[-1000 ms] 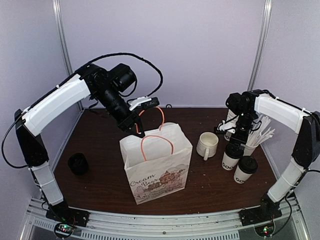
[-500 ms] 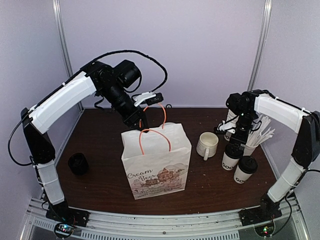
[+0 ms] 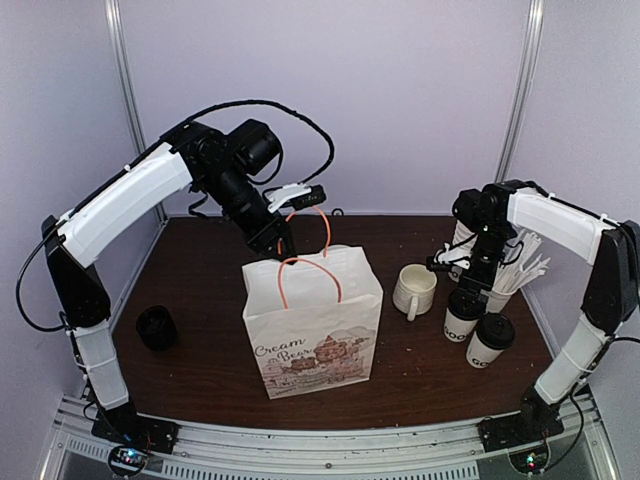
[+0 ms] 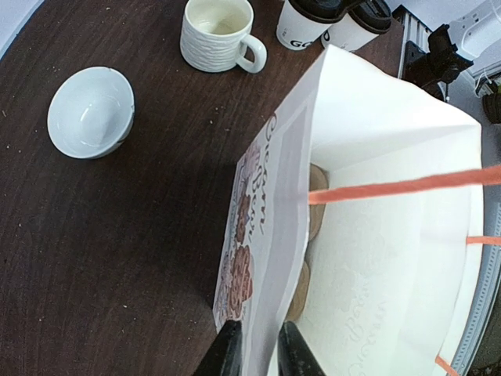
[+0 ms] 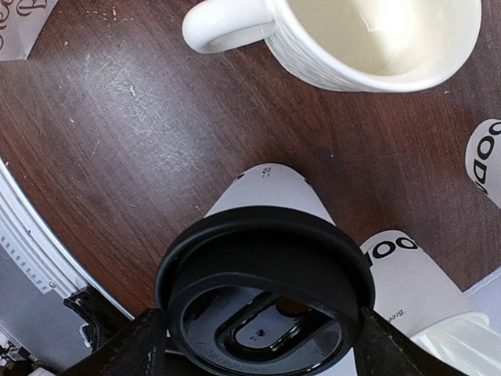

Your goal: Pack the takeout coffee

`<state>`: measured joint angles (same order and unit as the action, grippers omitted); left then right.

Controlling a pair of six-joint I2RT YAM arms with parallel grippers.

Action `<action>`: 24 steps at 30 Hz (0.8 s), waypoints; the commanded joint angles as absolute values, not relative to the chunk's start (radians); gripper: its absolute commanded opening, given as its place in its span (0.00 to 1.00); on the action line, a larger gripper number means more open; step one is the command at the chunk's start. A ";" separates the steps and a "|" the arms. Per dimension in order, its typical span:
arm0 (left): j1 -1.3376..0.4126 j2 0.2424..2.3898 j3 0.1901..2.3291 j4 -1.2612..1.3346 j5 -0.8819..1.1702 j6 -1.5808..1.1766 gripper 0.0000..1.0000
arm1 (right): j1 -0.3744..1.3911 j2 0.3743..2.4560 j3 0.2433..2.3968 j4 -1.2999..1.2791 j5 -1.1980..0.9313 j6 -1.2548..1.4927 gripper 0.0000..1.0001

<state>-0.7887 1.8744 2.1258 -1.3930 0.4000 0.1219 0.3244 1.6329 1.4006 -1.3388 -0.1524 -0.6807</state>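
Two takeout coffee cups, white with black lids, stand at the right: one [image 3: 463, 312] under my right gripper [image 3: 468, 272], the other [image 3: 490, 340] just in front. In the right wrist view my right gripper [image 5: 262, 345] has a finger [image 5: 145, 348] against each side of the nearer cup's lid [image 5: 266, 290], and the second cup [image 5: 411, 274] stands beside it. The white paper bag [image 3: 315, 320] with orange handles stands open mid-table. My left gripper [image 3: 283, 245] is at its far rim. Its jaws [image 4: 258, 352] stand slightly open, astride the bag's wall [image 4: 274, 235].
A white ceramic mug [image 3: 415, 288] sits between the bag and the cups. A white bowl [image 4: 90, 110] lies behind the bag. A cup of stirrers [image 3: 505, 285] stands at the far right. A small black pot [image 3: 156, 327] sits at the left.
My left gripper shifted right at the bag's rim, then its jaws parted a little. The bag straightened slightly. The right arm and both cups have stayed put.
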 commanded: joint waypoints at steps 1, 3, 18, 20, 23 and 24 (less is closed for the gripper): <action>-0.782 1.875 2.137 -1.382 0.385 0.132 0.16 | 0.316 1.640 1.387 -1.339 -0.140 -0.673 0.85; -0.782 1.874 2.136 -1.380 0.372 0.129 0.16 | 0.316 1.632 1.378 -1.333 -0.135 -0.673 0.85; -0.781 1.860 2.123 -1.378 0.333 0.115 0.17 | 0.320 1.599 1.369 -1.303 -0.105 -0.656 0.71; -0.781 1.856 2.119 -1.379 0.327 0.116 0.17 | 0.324 1.592 1.380 -1.314 -0.112 -0.651 0.69; -0.780 1.846 2.117 -1.376 0.310 0.114 0.20 | 0.338 1.577 1.398 -1.330 -0.112 -0.645 0.68; -0.781 1.842 2.117 -1.374 0.302 0.115 0.23 | 0.346 1.569 1.405 -1.336 -0.113 -0.642 0.67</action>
<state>-0.7887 1.8736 2.1223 -1.3907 0.3382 0.1207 0.3256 1.6215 1.3701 -1.3106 -0.1169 -0.6590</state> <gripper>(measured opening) 0.190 0.724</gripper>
